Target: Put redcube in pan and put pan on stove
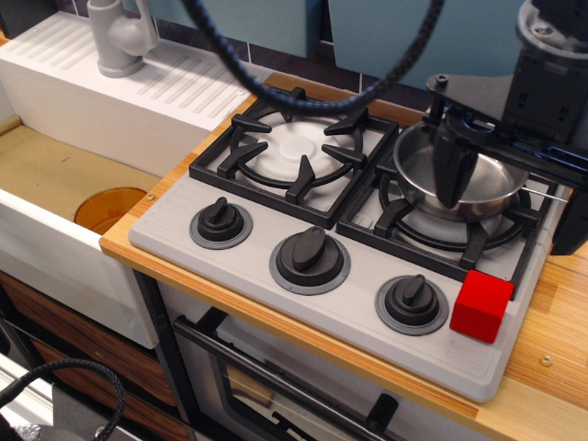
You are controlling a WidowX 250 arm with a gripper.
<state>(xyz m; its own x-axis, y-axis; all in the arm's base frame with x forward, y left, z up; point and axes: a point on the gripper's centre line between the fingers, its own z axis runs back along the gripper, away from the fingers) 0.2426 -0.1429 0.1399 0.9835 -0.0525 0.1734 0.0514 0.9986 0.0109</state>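
The redcube (pixel 480 306) stands on the stove's (pixel 358 317) front right corner, just right of the right knob. The shiny steel pan (pixel 487 188) sits on the right burner grate, with its thin wire handle pointing right. It holds nothing that I can see. My gripper (pixel 450 188) hangs over the pan from the upper right. One black finger (pixel 448 161) reaches down into the pan's left half, with its tip near the bottom. The other finger is hidden behind it, so I cannot tell whether the jaws grip the pan.
The left burner grate (pixel 296 152) is bare. Three black knobs line the stove front (pixel 310 257). A white sink (pixel 55 184) with a grey tap (pixel 119 37) lies to the left. A black cable (pixel 303 92) loops over the back. The wooden counter (pixel 551 331) runs along the right.
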